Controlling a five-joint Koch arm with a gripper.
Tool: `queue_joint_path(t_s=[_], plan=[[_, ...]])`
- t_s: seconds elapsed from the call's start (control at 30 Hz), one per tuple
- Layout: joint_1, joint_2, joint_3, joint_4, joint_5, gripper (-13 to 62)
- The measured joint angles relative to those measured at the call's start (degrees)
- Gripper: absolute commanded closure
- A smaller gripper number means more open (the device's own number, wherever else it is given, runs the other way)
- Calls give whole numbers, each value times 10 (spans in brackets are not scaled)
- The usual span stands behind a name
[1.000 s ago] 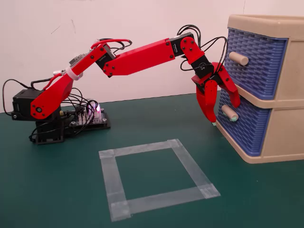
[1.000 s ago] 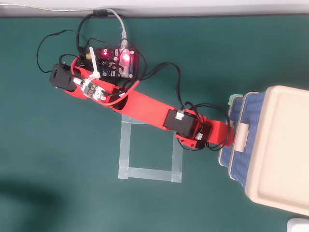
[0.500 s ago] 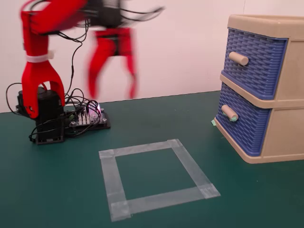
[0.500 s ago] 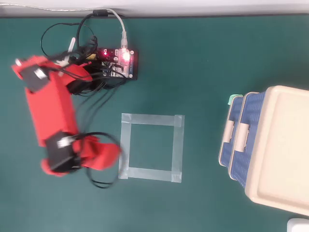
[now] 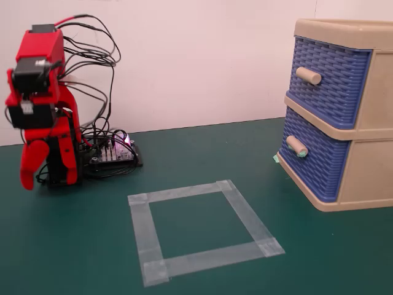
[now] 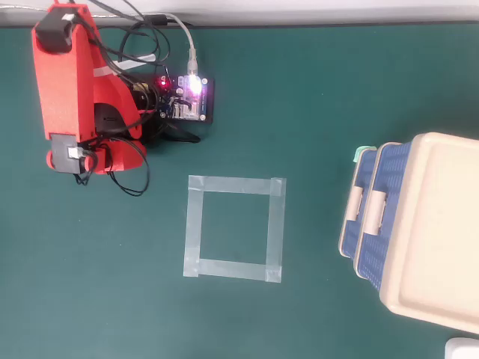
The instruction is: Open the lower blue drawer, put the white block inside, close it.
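Note:
The lower blue drawer (image 5: 314, 165) sits shut in the beige cabinet (image 5: 374, 166) at the right, its peg handle (image 5: 297, 146) tipped pale green. From overhead its front (image 6: 361, 176) shows at the cabinet's left side. The white block shows in neither view. My red gripper (image 5: 29, 175) hangs folded down at the arm's base on the far left, far from the cabinet. It also shows overhead (image 6: 112, 158). It is part open. It holds nothing that I can see.
A square of pale tape (image 5: 199, 228) lies on the green table between arm and cabinet, nothing inside it. The upper blue drawer (image 5: 331, 80) is shut. A controller board (image 6: 187, 97) with cables sits by the arm's base. A white thing (image 6: 464, 348) is cut off at the overhead corner.

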Motion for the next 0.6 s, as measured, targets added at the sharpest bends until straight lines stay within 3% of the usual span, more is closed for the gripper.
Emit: queue_joint_path(t_s=[0.6], plan=[[2,0,5,-1,2,149]])
